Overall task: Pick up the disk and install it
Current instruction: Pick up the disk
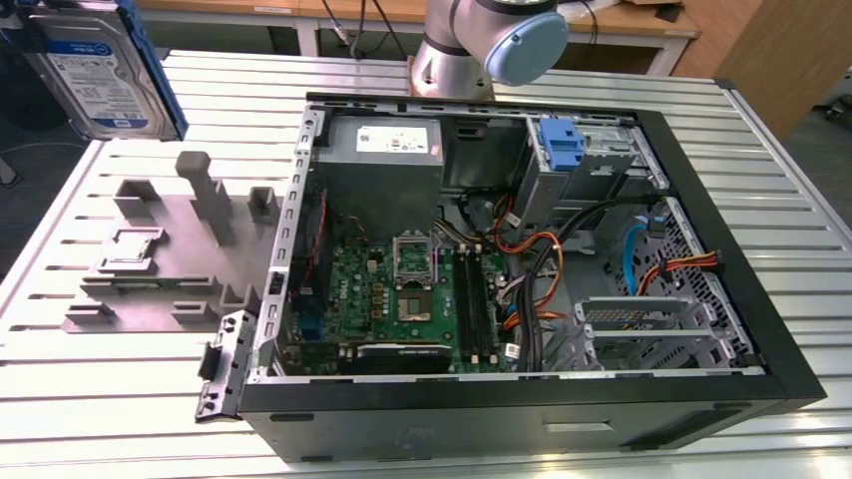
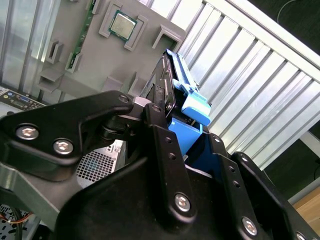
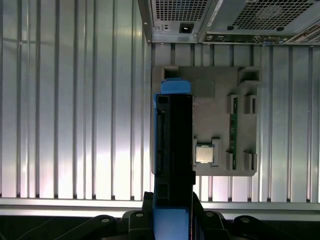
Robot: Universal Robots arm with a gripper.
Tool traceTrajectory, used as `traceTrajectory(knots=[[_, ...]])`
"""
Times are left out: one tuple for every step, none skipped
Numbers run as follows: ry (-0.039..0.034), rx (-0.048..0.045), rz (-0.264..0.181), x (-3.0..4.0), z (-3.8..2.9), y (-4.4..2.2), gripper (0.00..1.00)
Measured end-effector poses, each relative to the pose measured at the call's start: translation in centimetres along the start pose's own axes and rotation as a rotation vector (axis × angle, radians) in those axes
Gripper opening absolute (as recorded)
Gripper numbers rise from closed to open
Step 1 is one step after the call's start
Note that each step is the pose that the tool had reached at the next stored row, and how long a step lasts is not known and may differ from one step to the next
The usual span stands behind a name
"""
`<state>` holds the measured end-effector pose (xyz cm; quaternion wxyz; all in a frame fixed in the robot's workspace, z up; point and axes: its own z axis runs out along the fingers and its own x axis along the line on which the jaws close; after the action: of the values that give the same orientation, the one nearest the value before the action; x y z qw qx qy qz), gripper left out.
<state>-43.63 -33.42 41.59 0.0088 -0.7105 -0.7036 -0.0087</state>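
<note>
**Desk:** What is the step in hand?

**Photographer:** Carrying. The pick-up looks done. In the second wrist view the claw (image 2: pixel 189 137) is clenched on the disk (image 2: pixel 172 75), with black fingers (image 2: pixel 160 130) pressed against its blue rails. In the exterior view the disk (image 1: pixel 100 65) hangs clear of the slatted tabletop (image 1: pixel 799 160) at that view's far left, label facing the camera.

**Desk:** Where is it relative to the computer?

**Photographer:** Well apart from it. The first wrist view looks down the disk's edge (image 3: pixel 172 145) onto the grey tray (image 3: pixel 215 95) beside the open computer case (image 1: pixel 785 379). A chip (image 3: pixel 203 154) sits in one of the tray's pockets.

**Desk:** So it is not installed?

**Photographer:** Not yet. The drive cage inside the case, by the tall blue latch (image 1: pixel 565 150), is on the far side of the case from the disk.

**Desk:** What does seating it call for?

**Photographer:** By my reading, a firm grip across the case, clear of the loose cables, with the rails square to the cage.
</note>
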Motion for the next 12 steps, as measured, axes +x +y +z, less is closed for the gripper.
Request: traceTrajectory(knots=[[0.0001,-0.0002,0.000,0.00,-0.02,0.00,0.37],[0.0001,-0.0002,0.000,0.00,-0.04,0.00,0.37],[0.0001,-0.0001,0.000,0.00,-0.07,0.00,0.37],[0.0000,0.0000,0.000,0.00,-0.10,0.00,0.37],[0.0000,0.0000,0.000,0.00,-0.13,0.00,0.37],[0.0000,0.0000,0.000,0.00,-0.17,0.00,0.37],[0.0000,-0.0001,0.000,0.01,-0.20,0.00,0.37],[0.0001,-0.0002,0.000,0.00,-0.22,0.00,0.37],[0.0001,-0.0001,0.000,0.01,-0.26,0.00,0.37],[0.0000,-0.0001,0.000,0.01,-0.29,0.00,0.37],[0.0001,0.0000,0.000,0.01,-0.33,0.00,0.37],[0.0000,-0.0001,0.000,0.01,-0.36,0.00,0.37]])
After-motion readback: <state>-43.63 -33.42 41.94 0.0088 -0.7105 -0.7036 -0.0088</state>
